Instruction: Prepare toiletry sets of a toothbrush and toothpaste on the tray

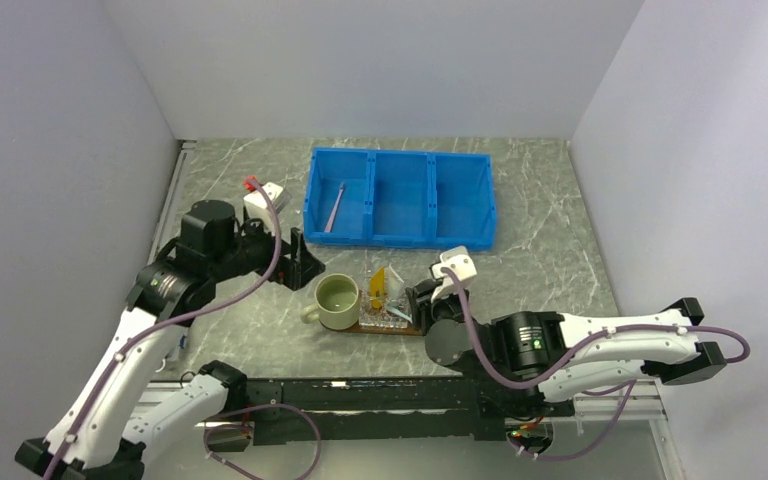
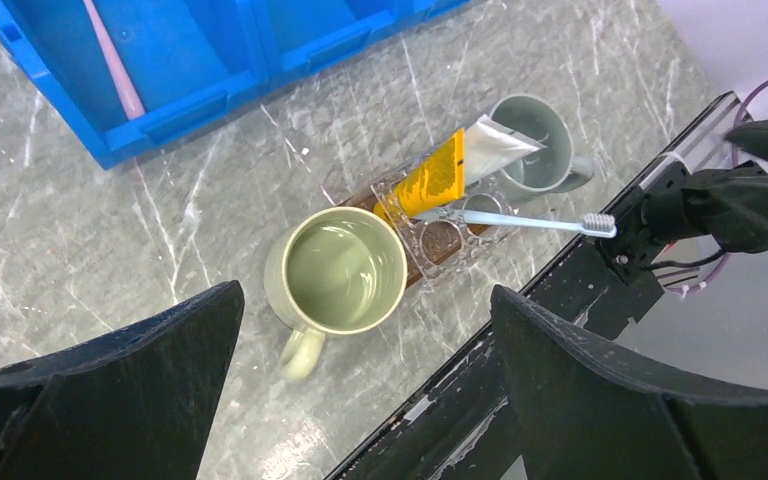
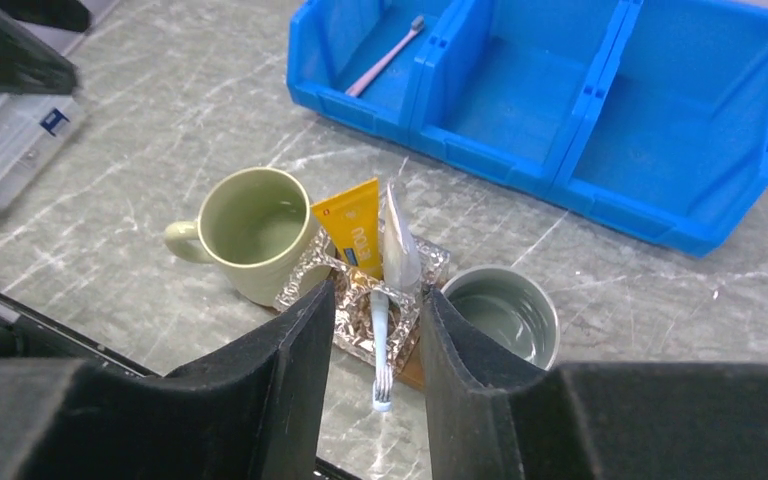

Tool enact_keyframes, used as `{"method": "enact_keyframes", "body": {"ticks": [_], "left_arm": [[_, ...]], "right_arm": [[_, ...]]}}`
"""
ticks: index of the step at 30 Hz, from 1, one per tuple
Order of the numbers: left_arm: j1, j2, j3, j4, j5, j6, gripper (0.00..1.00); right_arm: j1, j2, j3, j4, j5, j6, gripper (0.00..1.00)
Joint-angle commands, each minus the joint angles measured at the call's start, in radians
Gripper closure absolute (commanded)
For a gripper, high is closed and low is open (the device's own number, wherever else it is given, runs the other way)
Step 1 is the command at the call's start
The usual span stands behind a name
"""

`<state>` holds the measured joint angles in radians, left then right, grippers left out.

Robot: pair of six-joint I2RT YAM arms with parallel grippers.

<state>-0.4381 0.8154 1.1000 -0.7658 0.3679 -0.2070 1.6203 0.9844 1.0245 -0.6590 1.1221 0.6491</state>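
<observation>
A yellow tube [image 3: 354, 232] and a silvery-white tube [image 3: 398, 243] stand tilted in a small clear holder [image 3: 343, 318]. The holder sits on the dark-brown tray [image 3: 414, 371], mostly hidden, between a green mug [image 3: 252, 228] and a grey mug [image 3: 501, 316]. A pale toothbrush [image 3: 379, 340] lies across the holder, its head over the near edge. My right gripper [image 3: 375, 312] is open, well above that toothbrush, apart from it. A pink toothbrush [image 1: 335, 208] lies in the blue bin's left compartment. My left gripper [image 1: 302, 263] is open and empty, left of the green mug [image 2: 345, 270].
The blue three-compartment bin [image 1: 400, 196] stands behind the tray; its middle and right compartments show nothing inside. A white box with a red part [image 1: 263, 195] sits on my left arm. The black rail [image 2: 520, 330] of the table's near edge runs just in front of the tray.
</observation>
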Motion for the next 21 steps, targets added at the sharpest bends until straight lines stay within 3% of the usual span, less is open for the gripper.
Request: {"method": "enact_keyframes", "body": {"ticks": [1, 8, 15, 21], "left_arm": [[-0.001, 0.068, 0.038, 0.066, -0.014, -0.015, 0.0], [-0.002, 0.219, 0.079, 0.112, -0.011, 0.015, 0.01], [0.001, 0.407, 0.16, 0.144, -0.05, 0.004, 0.02], [0.001, 0.576, 0.262, 0.151, -0.111, 0.017, 0.07]], "right_arm": [[0.003, -0.049, 0.072, 0.001, 0.011, -0.079, 0.6], [-0.082, -0.052, 0.097, -0.004, -0.09, -0.144, 0.59], [-0.304, -0.071, 0.06, 0.073, -0.348, -0.231, 0.59], [-0.421, -0.073, 0.031, 0.119, -0.475, -0.289, 0.59]]}}
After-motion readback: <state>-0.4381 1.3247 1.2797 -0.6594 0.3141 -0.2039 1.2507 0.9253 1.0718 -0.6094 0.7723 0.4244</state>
